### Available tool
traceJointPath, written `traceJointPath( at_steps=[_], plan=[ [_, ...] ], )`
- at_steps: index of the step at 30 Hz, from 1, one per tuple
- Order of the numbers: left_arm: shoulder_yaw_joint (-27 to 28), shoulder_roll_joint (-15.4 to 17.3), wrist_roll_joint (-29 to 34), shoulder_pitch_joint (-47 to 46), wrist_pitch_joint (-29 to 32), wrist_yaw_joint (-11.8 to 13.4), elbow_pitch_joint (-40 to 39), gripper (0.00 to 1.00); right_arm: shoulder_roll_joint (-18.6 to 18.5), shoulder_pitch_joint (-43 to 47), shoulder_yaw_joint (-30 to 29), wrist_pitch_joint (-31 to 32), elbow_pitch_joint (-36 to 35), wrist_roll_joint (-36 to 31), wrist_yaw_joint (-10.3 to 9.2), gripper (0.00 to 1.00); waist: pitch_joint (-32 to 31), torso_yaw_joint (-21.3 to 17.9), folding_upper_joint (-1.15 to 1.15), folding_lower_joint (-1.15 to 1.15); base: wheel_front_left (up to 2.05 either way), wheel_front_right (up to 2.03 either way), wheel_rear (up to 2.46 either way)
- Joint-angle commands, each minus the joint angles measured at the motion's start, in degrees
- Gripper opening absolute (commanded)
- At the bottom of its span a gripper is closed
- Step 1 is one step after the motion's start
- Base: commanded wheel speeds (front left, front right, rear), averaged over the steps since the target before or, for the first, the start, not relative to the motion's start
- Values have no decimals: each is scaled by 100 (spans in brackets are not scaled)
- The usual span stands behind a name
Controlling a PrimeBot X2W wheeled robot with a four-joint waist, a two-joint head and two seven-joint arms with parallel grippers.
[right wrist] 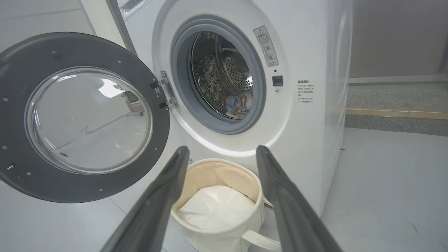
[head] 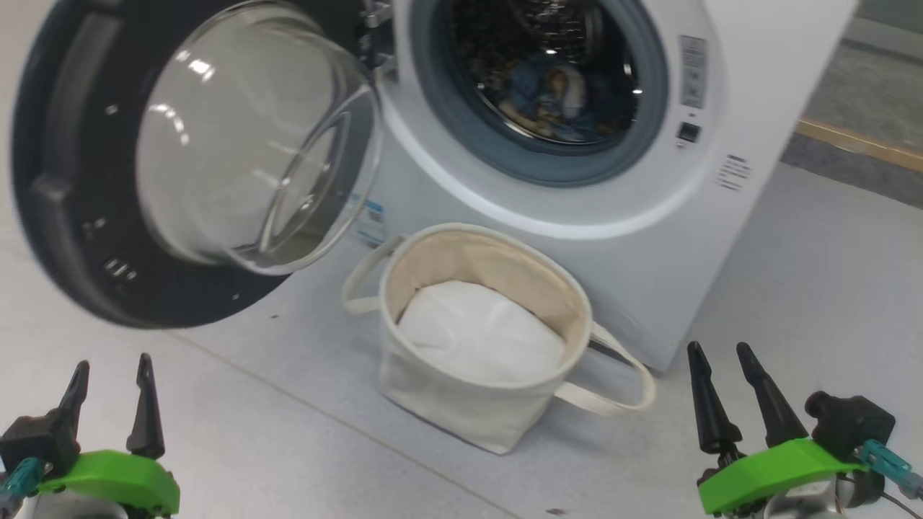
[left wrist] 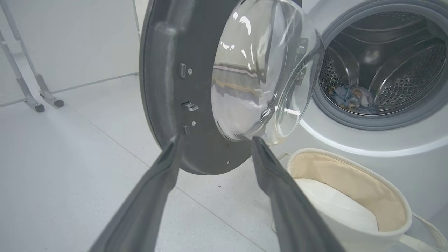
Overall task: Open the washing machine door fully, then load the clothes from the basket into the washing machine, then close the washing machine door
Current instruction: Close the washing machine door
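Clothes (head: 548, 94) lie in the washing machine (head: 649, 238); basket (head: 433, 404) holds only white padding (head: 479, 339). Left hand (head: 112, 364) and right hand (head: 719, 351) spread apart, empty. Next, likely: push the open door (head: 58, 180) shut.

The left claw (head: 112, 393) sits at lower left and the right claw (head: 721, 382) at lower right, both spread, empty, fingers pointing up.
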Motion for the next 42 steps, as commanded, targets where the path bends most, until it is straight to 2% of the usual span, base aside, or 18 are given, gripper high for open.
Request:
traceJointPath(
  at_steps=[1,5,16,17,18,23,27,32,36,42],
  plan=[
    [210,237,57,-398,15,43,-190,100,-32,-252,139,-56,-167,46,6,100,25,329,0,0,0,0,0],
    [223,212,30,-422,12,74,-263,100,-32,-303,196,-45,-160,48,6,100,95,570,0,0,0,0,0],
    [497,152,-150,-338,-129,143,-365,99,-32,-740,474,25,13,-3,6,100,268,676,0,0,0,0,0],
    [531,146,-175,-329,-141,139,-374,14,-32,-755,487,17,30,3,6,100,268,677,0,0,0,0,0],
    [573,134,-216,-319,-153,123,-388,0,-32,-766,497,7,47,8,6,100,266,676,0,0,0,0,0],
    [818,155,-583,-310,-96,-43,-328,0,-32,-771,525,-25,119,16,6,100,257,670,0,0,0,0,0],
    [1162,195,-1228,-504,201,-384,-157,0,-32,-754,511,-20,136,-5,6,100,254,669,0,0,0,0,0],
    [1726,318,-2368,-1075,959,-901,407,0,-32,-778,495,73,64,-103,6,100,339,654,0,0,0,0,0],
    [2137,449,-3223,-1749,1676,-1180,1129,0,-32,-799,484,182,-45,-198,6,100,452,636,0,0,0,0,0],
    [2401,588,-4068,-2704,2684,-1496,2097,0,-32,-829,393,354,-232,-368,6,100,627,624,0,0,0,0,0]
  ],
)
